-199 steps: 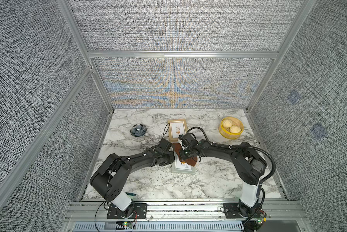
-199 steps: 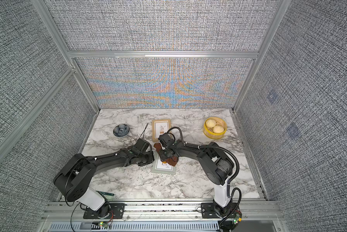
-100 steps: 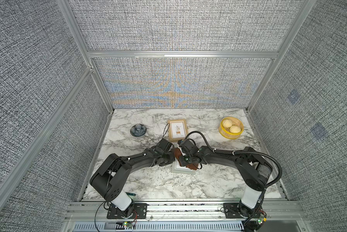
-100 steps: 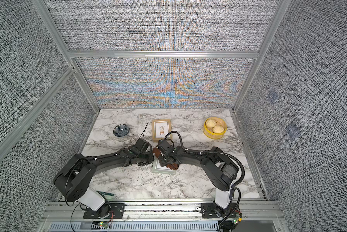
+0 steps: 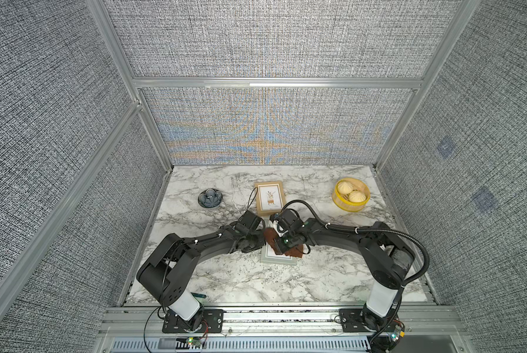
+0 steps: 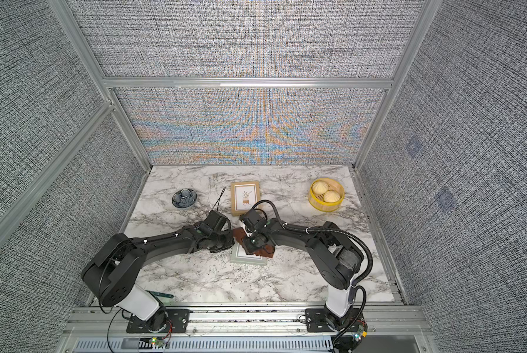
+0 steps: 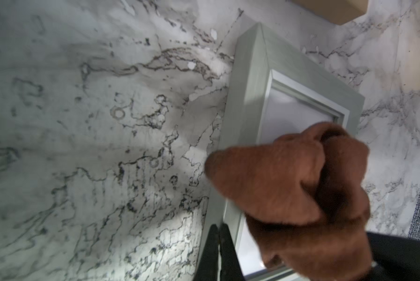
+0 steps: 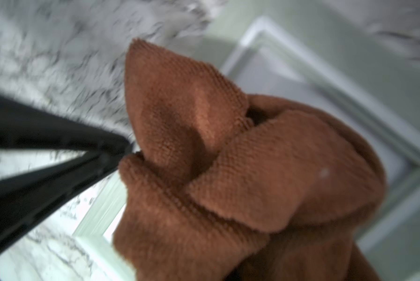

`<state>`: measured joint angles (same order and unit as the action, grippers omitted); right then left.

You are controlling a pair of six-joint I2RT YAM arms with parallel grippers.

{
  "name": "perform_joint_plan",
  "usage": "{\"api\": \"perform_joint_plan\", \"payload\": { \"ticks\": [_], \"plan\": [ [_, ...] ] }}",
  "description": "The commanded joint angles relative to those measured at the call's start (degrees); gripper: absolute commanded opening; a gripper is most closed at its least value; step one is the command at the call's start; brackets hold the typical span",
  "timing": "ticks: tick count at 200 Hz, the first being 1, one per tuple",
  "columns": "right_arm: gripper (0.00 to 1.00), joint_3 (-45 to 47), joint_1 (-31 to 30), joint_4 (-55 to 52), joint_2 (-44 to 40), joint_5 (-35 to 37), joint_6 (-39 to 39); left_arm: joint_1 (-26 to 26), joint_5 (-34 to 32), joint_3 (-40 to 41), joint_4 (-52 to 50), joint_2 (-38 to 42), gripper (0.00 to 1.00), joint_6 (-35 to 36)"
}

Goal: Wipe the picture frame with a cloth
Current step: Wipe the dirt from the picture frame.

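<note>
Rust-brown cloth, pinched tight in the right gripper, rests on the grey frame while the closed left gripper braces its edge; light, flat strokes should serve best.

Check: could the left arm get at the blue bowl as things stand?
Probably yes: the blue bowl sits on open marble on the left arm's side, nothing between, and its shut fingers hold nothing.

Both the left arm and right arm are matte black, each standing on a white column bolted to a black screwed plate on the aluminium rail. A thick ribbed black hose loops above the rail along the right one; white ties band both.
</note>
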<state>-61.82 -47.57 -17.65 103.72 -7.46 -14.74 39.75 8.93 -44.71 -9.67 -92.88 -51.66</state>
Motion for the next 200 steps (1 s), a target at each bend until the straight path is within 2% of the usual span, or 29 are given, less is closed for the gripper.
{"api": "perform_joint_plan", "payload": {
  "ticks": [1,33,52,66,86,132,151,200],
  "plan": [
    [0.0,2.76,-1.38,-7.87,-0.74,-3.96,2.13,0.1,-2.6,1.38,-15.11,-2.04,0.0,-0.36],
    [0.0,7.32,-0.14,-12.78,-4.9,4.83,1.35,0.1,-2.86,1.55,-15.1,-2.04,0.0,-0.46],
    [0.0,5.71,1.11,-15.65,-4.31,13.52,0.13,0.15,-2.95,1.5,-15.1,-1.96,0.0,-0.37],
    [0.0,3.04,1.12,-15.78,-2.93,16.53,-0.73,0.15,-2.95,1.44,-15.07,-2.0,0.0,-0.28],
    [0.0,0.72,0.07,-13.09,-1.07,14.64,-1.93,0.13,-2.94,1.38,-15.09,-2.04,0.0,-0.17],
    [0.0,0.09,-4.68,-7.18,1.33,0.98,-2.32,0.15,-2.69,1.27,-14.95,-2.39,0.0,-0.16],
    [0.0,3.17,-3.29,-5.94,-0.47,1.3,-3.16,0.07,-2.56,1.39,-14.81,-2.32,0.0,-0.2],
    [0.0,9.3,5.7,-4.01,-6.59,4.95,-2.43,0.12,-2.78,1.39,-14.96,-1.87,0.0,-0.11]
  ]
}}
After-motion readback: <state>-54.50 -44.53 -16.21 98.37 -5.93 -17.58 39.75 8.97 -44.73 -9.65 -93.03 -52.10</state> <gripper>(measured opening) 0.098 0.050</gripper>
